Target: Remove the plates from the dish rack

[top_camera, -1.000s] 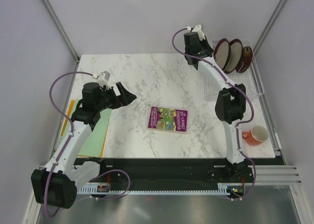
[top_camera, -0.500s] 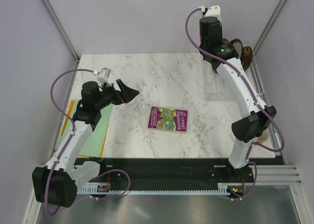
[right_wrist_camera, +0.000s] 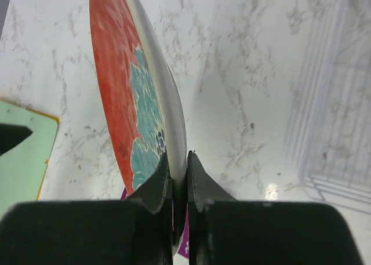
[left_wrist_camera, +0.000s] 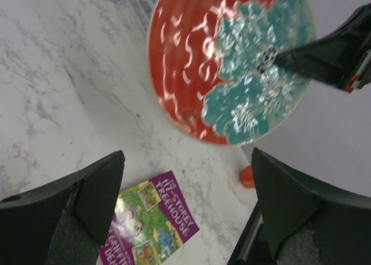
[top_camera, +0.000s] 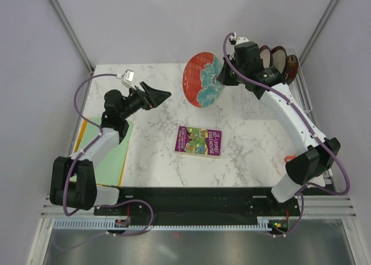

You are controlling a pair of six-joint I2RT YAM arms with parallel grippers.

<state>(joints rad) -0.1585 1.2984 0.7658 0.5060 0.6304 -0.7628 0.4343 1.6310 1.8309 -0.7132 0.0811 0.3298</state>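
My right gripper (top_camera: 221,77) is shut on the rim of the coral-red plate (top_camera: 203,79) with a teal floral centre and holds it on edge in the air, left of the dish rack (top_camera: 272,94). The plate shows in the upper middle of the left wrist view (left_wrist_camera: 229,62) and stands edge-on in the right wrist view (right_wrist_camera: 139,97) between my fingers (right_wrist_camera: 159,181). Three plates (top_camera: 277,61) stand upright in the far end of the clear rack. My left gripper (top_camera: 157,95) is open and empty, left of the held plate and pointing at it.
A purple book (top_camera: 199,141) lies mid-table, also in the left wrist view (left_wrist_camera: 148,221). A green and yellow sheet (top_camera: 110,155) lies at the left edge. An orange cup (top_camera: 290,158) is mostly hidden behind my right arm, near the right front.
My right gripper has lifted the coral-red plate out of the rack and carried it left over the table. My left arm has reached farther forward and right toward it.
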